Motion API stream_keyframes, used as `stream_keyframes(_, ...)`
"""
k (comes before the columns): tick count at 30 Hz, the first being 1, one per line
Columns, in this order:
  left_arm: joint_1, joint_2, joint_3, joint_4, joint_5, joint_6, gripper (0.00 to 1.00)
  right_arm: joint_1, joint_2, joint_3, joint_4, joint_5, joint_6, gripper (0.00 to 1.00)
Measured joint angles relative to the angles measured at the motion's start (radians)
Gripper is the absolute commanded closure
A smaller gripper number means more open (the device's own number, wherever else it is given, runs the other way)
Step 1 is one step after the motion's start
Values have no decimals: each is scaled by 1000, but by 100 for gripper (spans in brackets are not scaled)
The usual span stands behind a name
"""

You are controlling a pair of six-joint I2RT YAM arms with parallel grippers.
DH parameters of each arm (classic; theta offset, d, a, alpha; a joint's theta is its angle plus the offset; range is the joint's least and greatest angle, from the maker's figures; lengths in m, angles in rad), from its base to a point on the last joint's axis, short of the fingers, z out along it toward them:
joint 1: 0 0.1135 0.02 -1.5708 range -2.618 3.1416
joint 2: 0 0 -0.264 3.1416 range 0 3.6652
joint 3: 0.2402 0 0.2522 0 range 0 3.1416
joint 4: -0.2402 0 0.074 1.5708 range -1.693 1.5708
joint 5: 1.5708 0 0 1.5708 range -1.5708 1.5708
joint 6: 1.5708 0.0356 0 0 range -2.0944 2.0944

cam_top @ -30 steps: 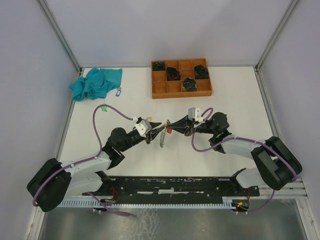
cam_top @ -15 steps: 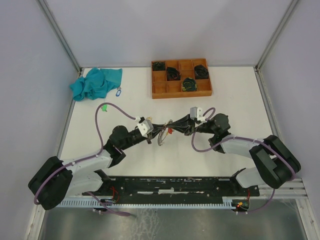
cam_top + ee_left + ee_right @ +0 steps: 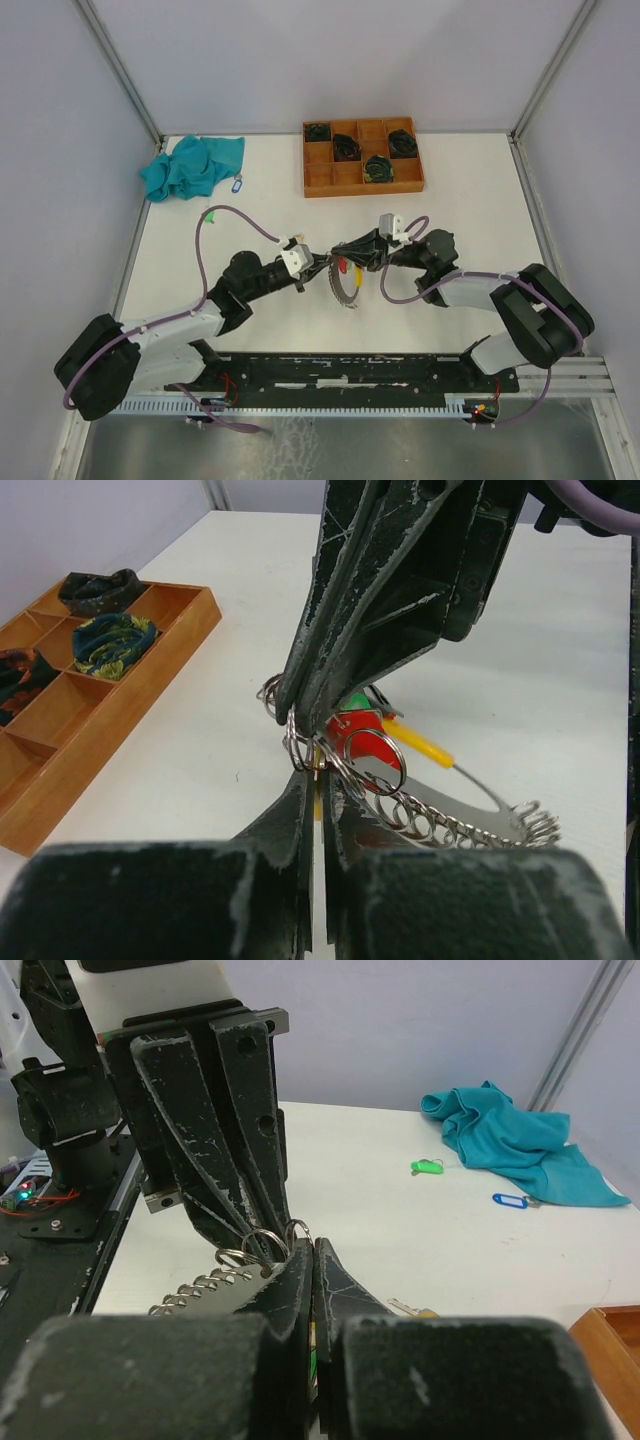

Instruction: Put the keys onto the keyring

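A flat white worktop [image 3: 470, 210] fills the middle of the top view. It is closed in by smooth pale lilac-grey panels: a back wall [image 3: 340, 60] across the top of the frame, a left side wall [image 3: 60, 180] and a right side wall [image 3: 600, 150]. Slim aluminium frame posts run up the back corners, one at upper left [image 3: 120, 70] and one at upper right [image 3: 550, 70]. Across the lower part of the frame lies a long black mounting rail [image 3: 350, 370]. Just below it is a pale slotted cable duct [image 3: 330, 407], then a brushed grey metal sheet [image 3: 350, 445]. The light is soft and even, and shadows on the worktop are faint.
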Motion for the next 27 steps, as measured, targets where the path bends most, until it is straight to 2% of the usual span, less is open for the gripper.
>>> stream_keyframes(4,-11,-24,0,-16,-13,2,71,3,18,0,36,2,5,99)
stream_keyframes(9,-21,-88,-35,17,-60,2,64,2,25,0,65,13,10,99)
stream_keyframes(17,-26,-153,-64,56,-115,7,66,-4,27,-1,65,9,14,99)
stream_keyframes(21,-26,-153,-64,60,-113,17,70,-4,27,-1,65,0,22,99)
stream_keyframes(27,-26,-135,-64,59,-103,21,71,-4,27,-1,65,-18,32,99)
